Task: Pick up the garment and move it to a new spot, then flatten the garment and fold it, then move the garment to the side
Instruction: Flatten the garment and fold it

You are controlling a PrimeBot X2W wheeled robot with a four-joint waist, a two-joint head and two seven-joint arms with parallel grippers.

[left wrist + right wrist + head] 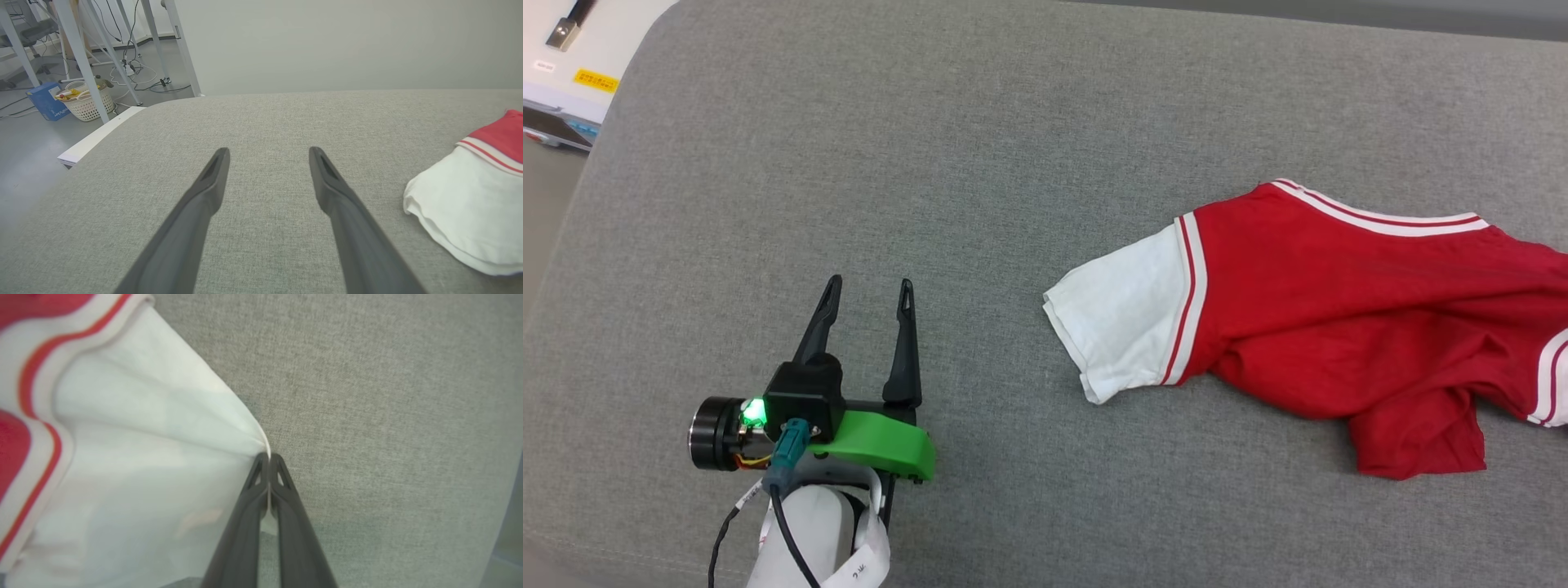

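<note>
T-shirt [1339, 310], red with white sleeves and thin red-and-white stripes at the seams, lies rumpled on the right part of the grey padded surface [931, 163], well back from its far edge, and runs off the right side of my head view. One white sleeve lies flat and points left, toward my left gripper [870, 284]; the red body behind it is bunched into folds, with a flap turned toward the near edge.

My left gripper hangs over bare padding near the near edge, left of the shirt and apart from it, fingers spread wide with nothing between them. In its wrist view the left gripper [268, 151] points at the far edge of the padded surface [265, 122], and the T-shirt [470, 212] shows at the right as a white sleeve opening, near the right finger but not touching it. Beyond the rounded far-left corner, a white basket [86, 106] and a blue box [45, 106] sit on the floor among metal legs and cables.

My right gripper [269, 455] is pinched tight on the hem of a white sleeve of the T-shirt [122, 457]; the cloth fans out leftward from the tips, over the grey padding [388, 396].
</note>
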